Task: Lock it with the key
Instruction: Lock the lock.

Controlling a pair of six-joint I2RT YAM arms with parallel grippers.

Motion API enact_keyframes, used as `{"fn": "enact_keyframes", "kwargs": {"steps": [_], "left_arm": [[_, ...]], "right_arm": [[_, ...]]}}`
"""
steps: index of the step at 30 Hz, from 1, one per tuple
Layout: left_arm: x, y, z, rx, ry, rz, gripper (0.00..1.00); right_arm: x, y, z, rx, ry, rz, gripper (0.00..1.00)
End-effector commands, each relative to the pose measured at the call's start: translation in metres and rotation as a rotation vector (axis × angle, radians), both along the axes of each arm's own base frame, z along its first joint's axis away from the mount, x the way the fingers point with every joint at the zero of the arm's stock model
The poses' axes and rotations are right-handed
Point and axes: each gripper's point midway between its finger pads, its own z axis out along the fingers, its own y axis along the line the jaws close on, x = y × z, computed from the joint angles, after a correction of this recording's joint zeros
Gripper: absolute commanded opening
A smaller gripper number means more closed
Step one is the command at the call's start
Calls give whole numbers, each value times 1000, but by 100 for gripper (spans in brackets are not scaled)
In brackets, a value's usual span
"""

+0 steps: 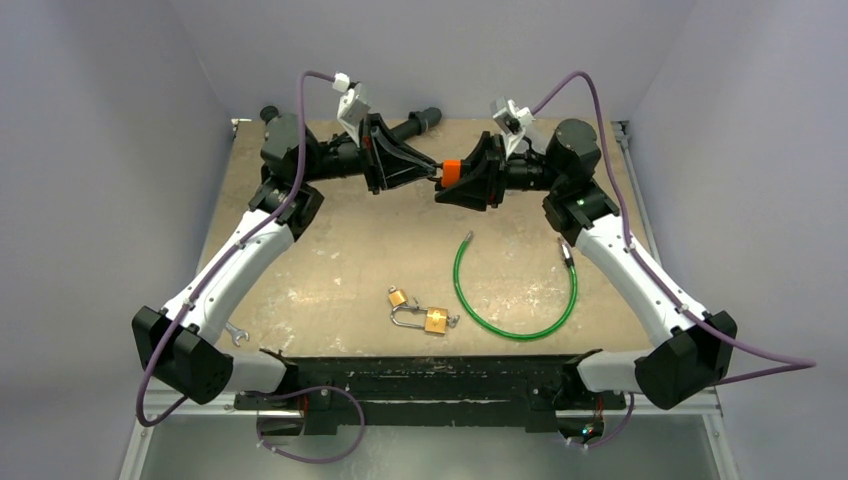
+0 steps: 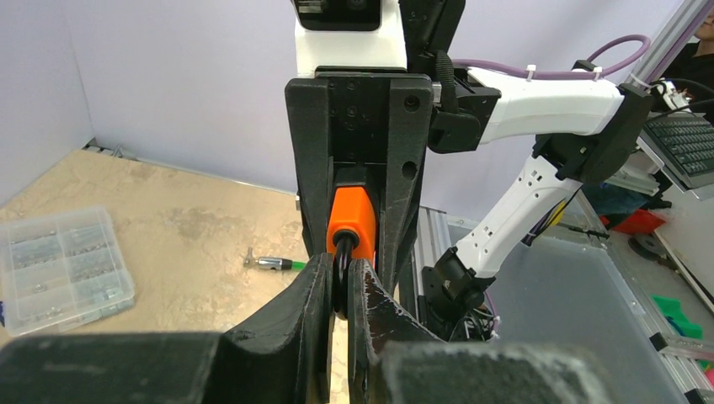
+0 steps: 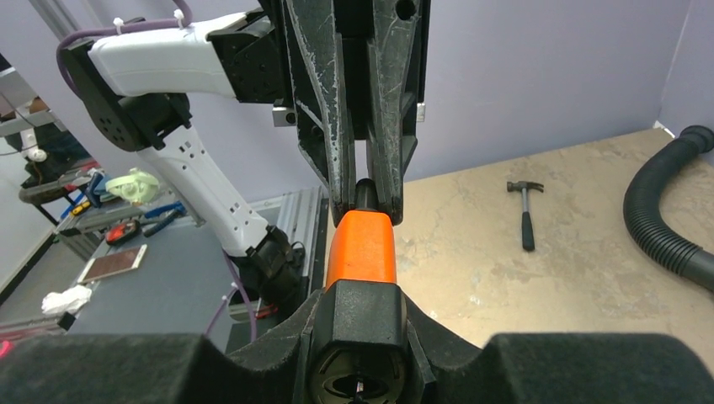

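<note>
Above the back of the table, an orange-and-black padlock hangs between the two arms. My right gripper (image 3: 362, 307) is shut on its black body (image 3: 360, 316), and the orange end (image 3: 362, 248) points away from it. A black shackle sticks out of that orange end (image 2: 351, 220). My left gripper (image 2: 341, 269) is shut on the shackle, its fingers (image 3: 337, 143) meeting the lock head-on. The lock's keyhole shows at the black end.
A green cable (image 1: 515, 300) lies curved on the table, both metal ends (image 2: 274, 263) showing. Two brass padlocks (image 1: 435, 320) (image 1: 397, 297) sit near the front, with a small wrench (image 1: 236, 333) at the left. A hammer (image 3: 526, 210), a black hose (image 3: 665, 219) and a clear parts box (image 2: 59, 269) lie at the back.
</note>
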Motion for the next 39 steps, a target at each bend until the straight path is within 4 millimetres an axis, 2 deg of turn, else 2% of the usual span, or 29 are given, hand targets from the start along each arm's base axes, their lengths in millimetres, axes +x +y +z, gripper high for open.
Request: {"fn": "enact_keyframes", "kwargs": {"steps": [1, 7, 10, 13, 16, 18, 22, 26, 30, 35, 39], "left_arm": [[-41, -34, -31, 73, 73, -206, 0], [-7, -1, -22, 73, 50, -95, 0], [5, 11, -19, 102, 22, -50, 0], [8, 15, -25, 142, 27, -33, 0], [9, 17, -26, 146, 37, -31, 0], [11, 19, -25, 144, 34, -23, 0], [16, 24, -23, 137, 46, -3, 0], [18, 28, -16, 123, 4, -5, 0], [15, 31, -25, 155, 2, -19, 0], [14, 33, -33, 180, 0, -20, 0], [14, 32, -35, 180, 3, -25, 0]], "right_arm": [[-21, 29, 28, 56, -97, 81, 0], [-14, 14, 17, 19, -102, 35, 0], [-5, 6, 9, -6, -93, -6, 14], [2, 0, 4, -24, -88, -38, 37], [6, -3, -1, -40, -83, -57, 45], [7, -5, -4, -47, -72, -64, 55], [9, -10, -9, -62, -60, -83, 63], [14, -21, -21, -113, -46, -104, 67], [15, -34, -26, -151, -40, -117, 67], [13, -46, -28, -192, -57, -131, 62], [12, -50, -30, -205, -62, -139, 53]]}}
